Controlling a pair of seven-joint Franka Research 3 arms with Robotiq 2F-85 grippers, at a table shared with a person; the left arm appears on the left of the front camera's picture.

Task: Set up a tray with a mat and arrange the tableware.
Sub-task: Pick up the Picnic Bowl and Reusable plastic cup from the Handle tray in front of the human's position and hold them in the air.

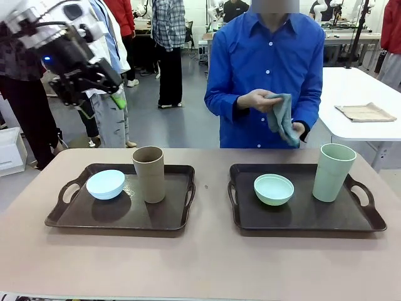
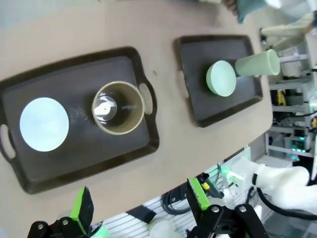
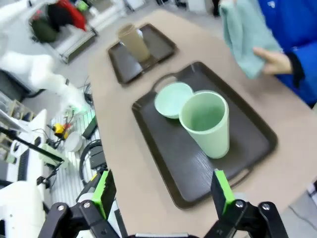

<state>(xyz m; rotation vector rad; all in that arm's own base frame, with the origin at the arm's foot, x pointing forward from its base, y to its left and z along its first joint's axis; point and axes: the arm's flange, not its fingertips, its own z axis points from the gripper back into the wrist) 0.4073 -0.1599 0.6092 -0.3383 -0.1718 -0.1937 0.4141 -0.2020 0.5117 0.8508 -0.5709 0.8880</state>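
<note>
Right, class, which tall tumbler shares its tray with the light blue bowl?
The tall tan-brown matte tumbler; the pale green tumbler stands with the pale green bowl.

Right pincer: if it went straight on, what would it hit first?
The open right pincer would likely meet the pale green cup on the dark tray first, though depth is unclear.

Beige table point(image 1: 207, 263), left dark tray point(image 1: 125, 217) on it, right dark tray point(image 1: 307, 217) beside, gap btwn, both flat

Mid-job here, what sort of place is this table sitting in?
Probably a robotics lab or workshop hall: another white table stands behind the person, loose cables lie on the floor, and other people stand around.
</note>
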